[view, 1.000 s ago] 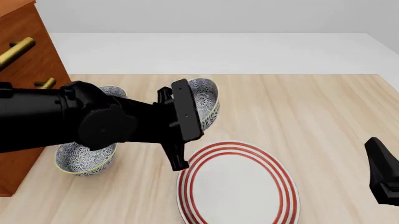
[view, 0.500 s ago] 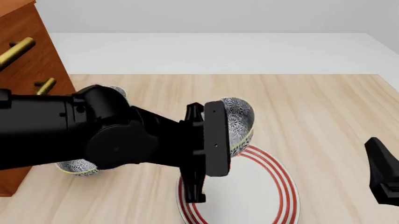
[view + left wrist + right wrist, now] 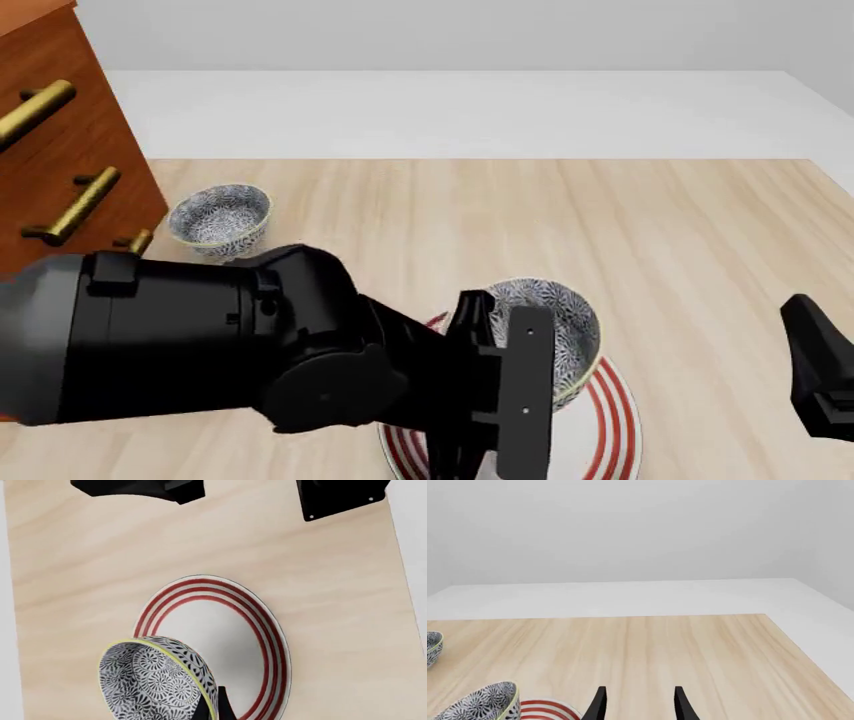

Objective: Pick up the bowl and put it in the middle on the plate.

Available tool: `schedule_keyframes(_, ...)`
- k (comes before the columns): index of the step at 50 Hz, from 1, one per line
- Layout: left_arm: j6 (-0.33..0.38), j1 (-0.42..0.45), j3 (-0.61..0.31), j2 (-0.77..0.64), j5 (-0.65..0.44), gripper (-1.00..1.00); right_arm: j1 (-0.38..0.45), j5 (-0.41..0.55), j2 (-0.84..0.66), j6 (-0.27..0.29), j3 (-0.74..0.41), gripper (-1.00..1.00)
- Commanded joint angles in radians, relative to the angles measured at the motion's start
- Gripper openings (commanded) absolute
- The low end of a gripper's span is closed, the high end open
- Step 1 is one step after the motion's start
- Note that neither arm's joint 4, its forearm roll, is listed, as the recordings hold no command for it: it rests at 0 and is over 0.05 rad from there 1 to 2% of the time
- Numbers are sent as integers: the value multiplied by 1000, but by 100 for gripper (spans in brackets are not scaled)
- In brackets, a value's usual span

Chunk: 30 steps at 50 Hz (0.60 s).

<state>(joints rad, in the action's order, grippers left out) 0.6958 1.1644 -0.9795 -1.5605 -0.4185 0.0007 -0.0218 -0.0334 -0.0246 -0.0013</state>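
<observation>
The bowl [image 3: 550,318], blue-grey floral with a pale yellow rim, hangs tilted over the plate [image 3: 617,412], a white plate with red rings. My left gripper [image 3: 211,709] is shut on the bowl's rim [image 3: 200,680], and its black arm [image 3: 267,350] covers the plate's left half in the front view. The left wrist view shows the bowl [image 3: 155,686] over the plate's [image 3: 230,645] near side, off its middle. My right gripper [image 3: 639,704] is open and empty, low at the table's right edge [image 3: 817,365], well apart from the plate.
A lookalike bowl [image 3: 220,214] stands at the back left near a wooden drawer cabinet [image 3: 60,130] with brass handles. The right wrist view catches that bowl's edge [image 3: 432,649]. Black arm bases [image 3: 337,497] sit at the table's near edge.
My left arm has carried the bowl from the back left, rightward and toward the front, and lower, so it now hangs over the plate. The right arm has stayed still.
</observation>
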Motion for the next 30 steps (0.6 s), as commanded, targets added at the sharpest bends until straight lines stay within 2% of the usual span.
schedule_keyframes(1,-3,47,0,-33,2,-100,0,-1,-1,0,0,100)
schedule_keyframes(8,12,31,42,-55,38,-100,0,-3,-2,0,0,100)
schedule_keyframes(30,-22,75,47,-132,24,-100,0,2,2,0,-1,100)
